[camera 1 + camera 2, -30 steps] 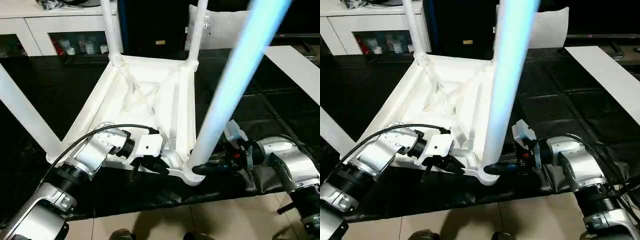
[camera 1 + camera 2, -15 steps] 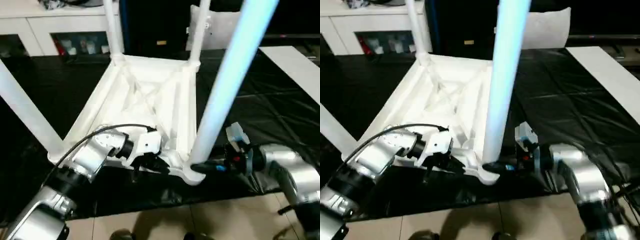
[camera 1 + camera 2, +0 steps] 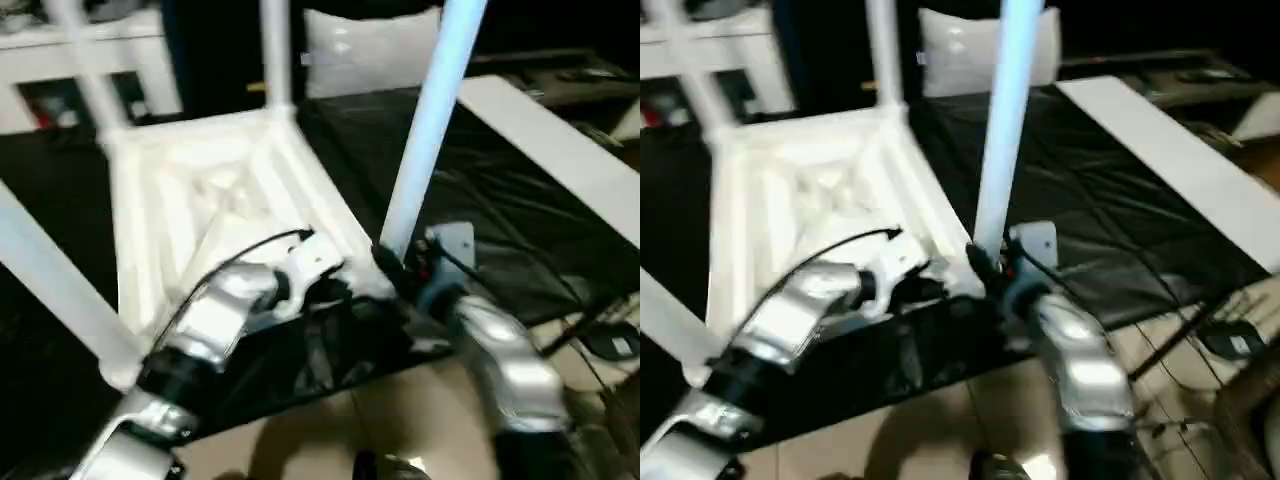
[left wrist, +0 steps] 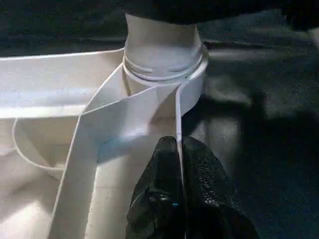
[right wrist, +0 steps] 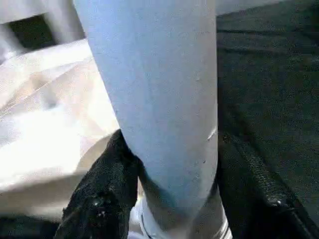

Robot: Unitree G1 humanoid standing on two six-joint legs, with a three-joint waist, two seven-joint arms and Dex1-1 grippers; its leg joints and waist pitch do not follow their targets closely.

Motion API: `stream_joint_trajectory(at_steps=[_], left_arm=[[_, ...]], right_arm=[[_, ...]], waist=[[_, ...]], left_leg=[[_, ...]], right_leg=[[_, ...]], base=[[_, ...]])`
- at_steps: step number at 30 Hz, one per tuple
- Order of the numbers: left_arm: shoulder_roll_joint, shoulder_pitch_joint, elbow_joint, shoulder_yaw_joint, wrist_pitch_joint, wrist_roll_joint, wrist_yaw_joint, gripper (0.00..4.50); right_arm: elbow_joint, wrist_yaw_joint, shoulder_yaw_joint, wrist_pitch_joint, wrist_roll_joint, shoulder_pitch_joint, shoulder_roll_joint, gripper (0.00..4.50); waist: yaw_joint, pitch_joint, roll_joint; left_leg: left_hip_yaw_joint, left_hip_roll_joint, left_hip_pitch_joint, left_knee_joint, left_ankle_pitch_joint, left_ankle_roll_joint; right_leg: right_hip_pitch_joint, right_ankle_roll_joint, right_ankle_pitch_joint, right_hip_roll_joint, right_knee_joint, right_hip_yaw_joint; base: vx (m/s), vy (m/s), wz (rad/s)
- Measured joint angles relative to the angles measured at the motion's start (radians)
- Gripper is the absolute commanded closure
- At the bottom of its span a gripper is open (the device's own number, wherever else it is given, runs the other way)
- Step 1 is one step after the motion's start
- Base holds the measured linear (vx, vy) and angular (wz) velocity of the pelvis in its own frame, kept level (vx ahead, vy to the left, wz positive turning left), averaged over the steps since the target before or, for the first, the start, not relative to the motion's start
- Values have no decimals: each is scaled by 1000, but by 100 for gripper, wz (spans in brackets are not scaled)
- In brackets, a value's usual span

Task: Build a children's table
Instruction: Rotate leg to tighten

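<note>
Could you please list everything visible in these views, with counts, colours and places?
Tabletop: one, white, upside down on the work table.
Legs: four, white, standing in the corner sockets.
Work table: one, black-covered, beneath the tabletop.
Panel: one, white, lying at right on the work table.
Cabinet: one, white, behind.
Left gripper: black fingers pinching the tabletop's rim.
Right gripper: black fingers around the near right leg's base.
</note>
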Motion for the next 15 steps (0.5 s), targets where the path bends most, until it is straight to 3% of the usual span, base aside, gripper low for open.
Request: stream_joint_trajectory(at_steps=[1,2,3,4,5,6,7,8,9,10,12,15], left_arm=[[-1,-8,0,6,0,1,8,450],[-2,-16,-1,11,-1,1,12,450],[-2,-23,-2,14,-2,1,12,450],[-6,-25,-2,8,-5,1,12,450],[-10,-16,-3,-5,-11,0,0,450],[-15,-5,-5,-13,-18,-1,-9,450],[-17,1,-7,-18,-26,-2,-17,450],[-12,2,-16,-22,-35,-9,-33,450],[-4,-3,-22,-24,-47,-10,-42,450],[2,-4,-23,-32,-64,-17,-56,450],[19,-3,-23,-37,-96,-28,-84,450],[63,-2,-19,-41,-167,-35,-137,450]], right_arm=[[21,-22,1,-15,-4,-24,8,219],[37,-39,0,-33,-9,-41,18,198],[49,-52,-4,-49,-8,-57,29,184],[53,-55,-11,-57,-4,-61,33,181],[55,-53,-20,-58,-2,-56,30,173],[48,-46,-24,-63,-2,-44,22,173],[42,-37,-27,-67,-2,-31,14,156],[24,-21,-27,-72,-1,-20,7,146],[-10,11,-11,-75,1,5,-19,140],[-48,48,7,-75,5,39,-54,134],[-93,104,21,-70,13,81,-95,107],[-200,210,58,-58,50,168,-187,86]], waist=[[-3,2,5],[-7,5,15],[-3,8,33],[1,10,28],[4,11,0],[10,12,-8],[26,12,-10],[48,11,-7],[58,9,-5],[69,7,-5],[81,6,-5],[101,6,-4]], left_leg=[[-2,-2,-3,1,-8,-6],[-9,7,-6,1,-13,-9],[-38,22,-22,0,-13,-10],[-39,21,-21,8,-11,-13],[-25,1,0,10,-11,-15],[-21,-15,14,9,-13,-17],[-16,-18,18,10,-15,-14],[-21,-20,0,-5,-20,-4],[-30,-20,-11,-9,-15,-5],[-28,-15,-15,-15,-3,-17],[-26,-10,-21,-9,2,-16],[-24,-9,-23,-11,-3,-14]], right_leg=[[-4,0,0,-4,-12,-23],[8,0,0,-8,-32,-56],[15,16,-15,-7,-28,-83],[3,21,-35,-1,4,-59],[-5,-6,-18,0,35,-10],[-8,-8,-4,1,41,5],[-15,-9,-5,-2,39,3],[-17,-10,-5,-1,33,1],[-23,-10,-5,3,26,-4],[-28,-11,-3,6,27,-2],[-30,-22,11,15,29,12],[-33,-27,11,16,28,14]], base=[[0,0,0],[54,17,-35],[54,17,-35],[92,17,-17],[101,-27,20],[101,-27,20],[136,-40,8],[112,-31,-16],[112,-31,-16],[97,-29,5],[62,-20,15],[56,4,2]])
